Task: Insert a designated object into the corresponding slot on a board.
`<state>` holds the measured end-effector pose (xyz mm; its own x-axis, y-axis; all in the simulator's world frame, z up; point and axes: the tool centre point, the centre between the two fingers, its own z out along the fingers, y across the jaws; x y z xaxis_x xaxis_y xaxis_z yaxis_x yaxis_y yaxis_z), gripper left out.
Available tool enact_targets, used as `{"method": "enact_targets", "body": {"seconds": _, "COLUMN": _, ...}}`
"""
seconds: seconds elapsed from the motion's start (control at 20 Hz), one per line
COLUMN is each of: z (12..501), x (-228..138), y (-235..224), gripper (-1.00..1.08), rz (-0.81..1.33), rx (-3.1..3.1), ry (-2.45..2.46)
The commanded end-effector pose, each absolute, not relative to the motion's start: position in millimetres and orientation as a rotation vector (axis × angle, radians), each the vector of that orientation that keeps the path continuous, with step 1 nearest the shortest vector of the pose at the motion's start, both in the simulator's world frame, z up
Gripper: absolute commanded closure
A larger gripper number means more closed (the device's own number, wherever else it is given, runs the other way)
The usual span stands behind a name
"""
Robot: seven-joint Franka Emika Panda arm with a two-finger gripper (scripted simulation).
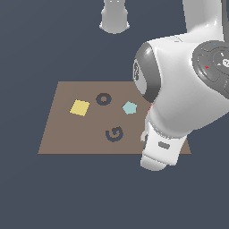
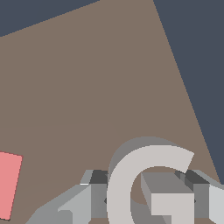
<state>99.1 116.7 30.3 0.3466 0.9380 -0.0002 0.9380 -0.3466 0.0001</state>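
In the wrist view the designated object (image 2: pixel 127 183), a pale G-shaped block, lies on the brown board (image 2: pixel 87 87). My gripper (image 2: pixel 148 199) straddles it, with one grey finger (image 2: pixel 94 197) against its curved side and the other finger (image 2: pixel 199 197) against its bar side; the jaws look shut on it. In the exterior view the slot (image 1: pixel 115 133), a dark navy G-shaped recess, sits near the board's (image 1: pixel 58 134) front middle. The arm (image 1: pixel 179 89) covers the board's right part there, hiding the block.
On the board are a yellow square (image 1: pixel 79 108), a dark ring mark (image 1: pixel 103 99) and a teal pentagon (image 1: pixel 129 108). A pink square (image 2: pixel 8 183) lies near the gripper. The board's edge (image 2: pixel 183 87) runs close beside the block, with dark floor beyond.
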Motion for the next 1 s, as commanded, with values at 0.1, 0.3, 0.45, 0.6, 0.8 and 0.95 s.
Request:
{"method": "enact_targets", "body": {"seconds": 0.1, "z": 29.9, "x": 99.0, "y": 116.9, "gripper": 1.08, "rz": 0.0, "rx": 2.578, "ry": 1.796}}
{"method": "enact_targets", "body": {"seconds": 0.3, "z": 30.6, "x": 99.2, "y": 116.9, "gripper": 1.08, "rz": 0.0, "rx": 2.578, "ry": 1.796}}
{"method": "enact_targets", "body": {"seconds": 0.45, "z": 35.0, "x": 99.4, "y": 117.0, "gripper": 1.08, "rz": 0.0, "rx": 2.578, "ry": 1.796}}
{"method": "enact_targets", "body": {"seconds": 0.6, "z": 33.0, "x": 99.2, "y": 117.0, "gripper": 1.08, "rz": -0.001, "rx": 2.58, "ry": 1.792}}
{"method": "enact_targets", "body": {"seconds": 0.8, "z": 33.1, "x": 100.6, "y": 116.4, "gripper": 1.08, "rz": -0.001, "rx": 2.603, "ry": 1.76}}
{"method": "enact_targets", "body": {"seconds": 0.95, "z": 33.2, "x": 102.5, "y": 115.5, "gripper": 1.08, "rz": -0.001, "rx": 2.633, "ry": 1.714}}
